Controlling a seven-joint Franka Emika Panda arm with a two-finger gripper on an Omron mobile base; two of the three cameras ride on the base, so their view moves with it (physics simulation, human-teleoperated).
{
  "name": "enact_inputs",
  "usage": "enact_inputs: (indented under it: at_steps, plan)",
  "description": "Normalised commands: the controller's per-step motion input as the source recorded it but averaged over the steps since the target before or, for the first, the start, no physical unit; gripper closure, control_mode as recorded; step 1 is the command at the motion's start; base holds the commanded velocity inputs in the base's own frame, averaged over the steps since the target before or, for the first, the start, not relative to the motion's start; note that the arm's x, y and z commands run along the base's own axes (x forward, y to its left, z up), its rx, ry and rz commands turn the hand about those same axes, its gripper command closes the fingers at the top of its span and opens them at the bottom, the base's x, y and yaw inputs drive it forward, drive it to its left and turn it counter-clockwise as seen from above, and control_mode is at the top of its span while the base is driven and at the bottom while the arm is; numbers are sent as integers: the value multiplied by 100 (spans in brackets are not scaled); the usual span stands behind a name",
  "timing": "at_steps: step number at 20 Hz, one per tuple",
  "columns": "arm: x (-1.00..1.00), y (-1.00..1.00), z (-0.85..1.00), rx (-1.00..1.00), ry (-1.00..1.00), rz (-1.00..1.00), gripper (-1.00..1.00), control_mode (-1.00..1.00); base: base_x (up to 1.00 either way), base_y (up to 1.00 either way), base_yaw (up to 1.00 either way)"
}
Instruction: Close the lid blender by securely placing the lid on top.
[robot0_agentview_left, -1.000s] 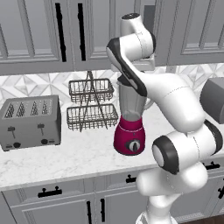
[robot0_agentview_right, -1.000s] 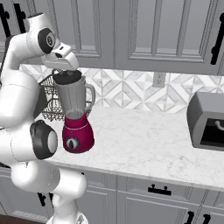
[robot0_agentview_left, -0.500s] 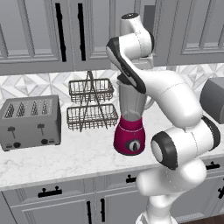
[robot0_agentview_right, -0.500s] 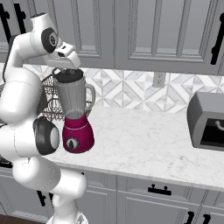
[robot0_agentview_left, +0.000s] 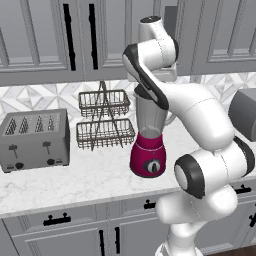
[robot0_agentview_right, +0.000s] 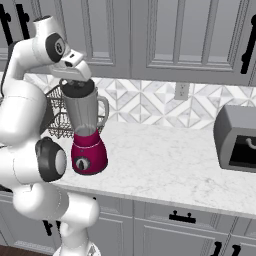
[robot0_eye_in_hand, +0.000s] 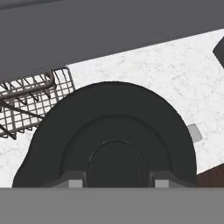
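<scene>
The white robot arm rises, folds at its elbow and bends down over the tall blender (robot0_agentview_right: 86, 135) with magenta base and clear grey jar, which stands on the white marble table (robot0_agentview_right: 165, 165) in front of a two-tier wire basket rack (robot0_agentview_left: 104, 120). Its pincer (robot0_agentview_right: 76, 80) points down at the jar's mouth, fingers closed on the central knob of the round black lid (robot0_eye_in_hand: 109, 135), which sits at the jar's rim (robot0_agentview_right: 77, 89). A grey four-slot toaster (robot0_agentview_left: 33, 140) stands well apart on the table.
</scene>
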Motion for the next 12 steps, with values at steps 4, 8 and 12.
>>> enact_inputs:
  at_steps: [4,8,12]
  plan:
    - [-9,0,-5,0,-1,0,100,-100,0,0,0]
    - [-2,0,3,0,0,0,100,-100,0,0,0]
    - [13,0,35,9,19,-1,100,-100,0,0,0]
